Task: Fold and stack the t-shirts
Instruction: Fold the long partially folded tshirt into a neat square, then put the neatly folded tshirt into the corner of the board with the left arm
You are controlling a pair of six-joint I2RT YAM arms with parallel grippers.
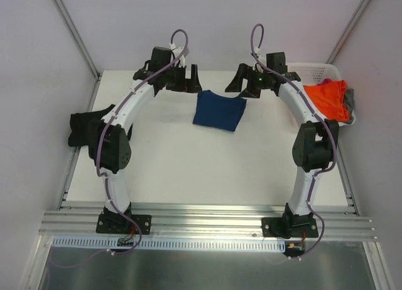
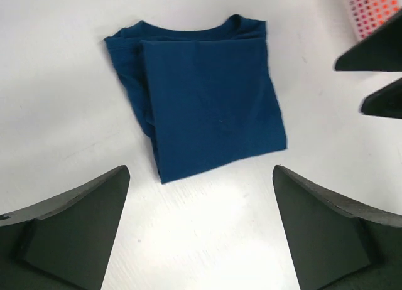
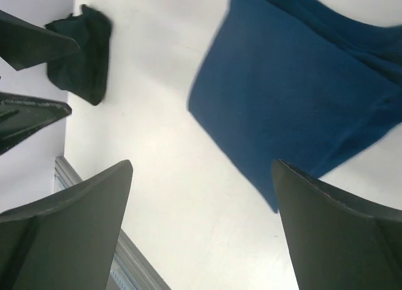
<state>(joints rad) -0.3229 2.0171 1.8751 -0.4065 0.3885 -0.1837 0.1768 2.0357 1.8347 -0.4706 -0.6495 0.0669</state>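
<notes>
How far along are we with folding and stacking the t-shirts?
Done: the navy t-shirt lies folded on the table. In hand: nothing; the left gripper and right gripper hang open beside it. Left: the black t-shirt sits apart at the table's left edge, unstacked, and the orange t-shirt is in the white basket.

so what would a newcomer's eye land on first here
The folded navy shirt lies toward the far side of the table, with the left gripper and right gripper open by its far corners. Next come the bright orange shirt in the white basket at the far right, and a black shirt at the left edge.
</notes>
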